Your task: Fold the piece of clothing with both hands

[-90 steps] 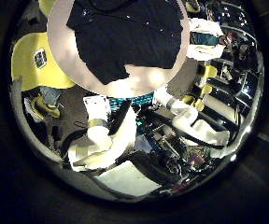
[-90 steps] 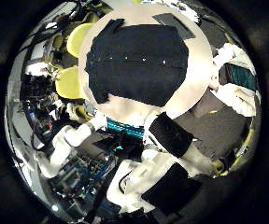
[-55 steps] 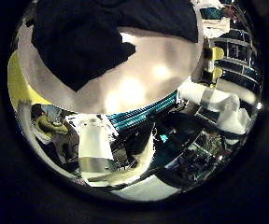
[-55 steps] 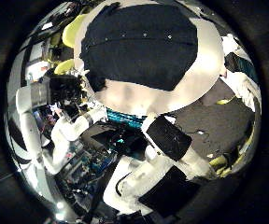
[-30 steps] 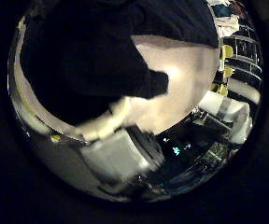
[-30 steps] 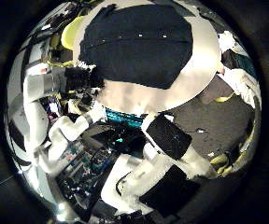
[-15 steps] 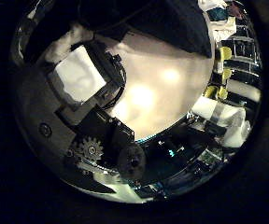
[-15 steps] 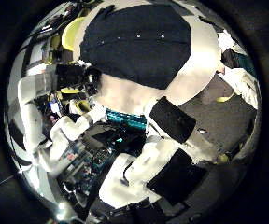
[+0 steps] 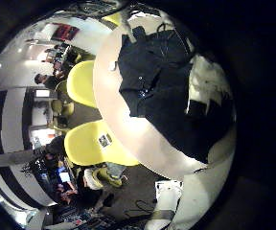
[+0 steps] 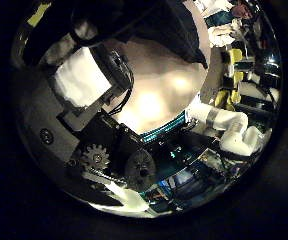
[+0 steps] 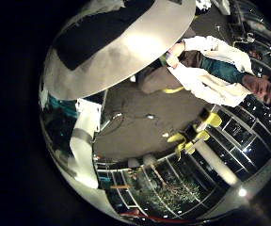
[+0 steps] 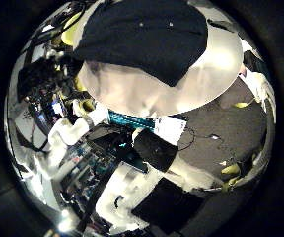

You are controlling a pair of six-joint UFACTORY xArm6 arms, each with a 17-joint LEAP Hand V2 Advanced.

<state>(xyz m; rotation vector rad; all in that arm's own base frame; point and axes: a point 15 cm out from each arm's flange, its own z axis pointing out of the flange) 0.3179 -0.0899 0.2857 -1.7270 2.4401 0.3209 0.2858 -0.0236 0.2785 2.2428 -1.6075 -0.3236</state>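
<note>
A dark buttoned shirt (image 12: pixel 142 39) lies spread flat on the round table (image 12: pixel 152 97). In the left little finger side view the shirt (image 9: pixel 157 86) covers much of the table (image 9: pixel 126 125). My left hand (image 10: pixel 94 110) is low at the shirt's edge (image 10: pixel 179 30); its fingers (image 10: pixel 84 75) curl in close to the palm, on the cloth as far as I can see. My right hand (image 12: pixel 167 168) hangs off the table's near rim, fingers relaxed and holding nothing. From its little finger side only a strip of shirt (image 11: pixel 107 28) shows on the table (image 11: pixel 126 61).
Two chairs (image 9: pixel 90 144) (image 9: pixel 80 81) stand against the table's rim on the left hand's side. Carpeted floor (image 11: pixel 126 113) lies beside the table on the right hand's side. Desks and equipment (image 12: pixel 93 168) crowd the room beyond.
My left hand came down from above the table onto the shirt's edge and its fingers curled into view. The right hand's view shifted a little closer to the table rim.
</note>
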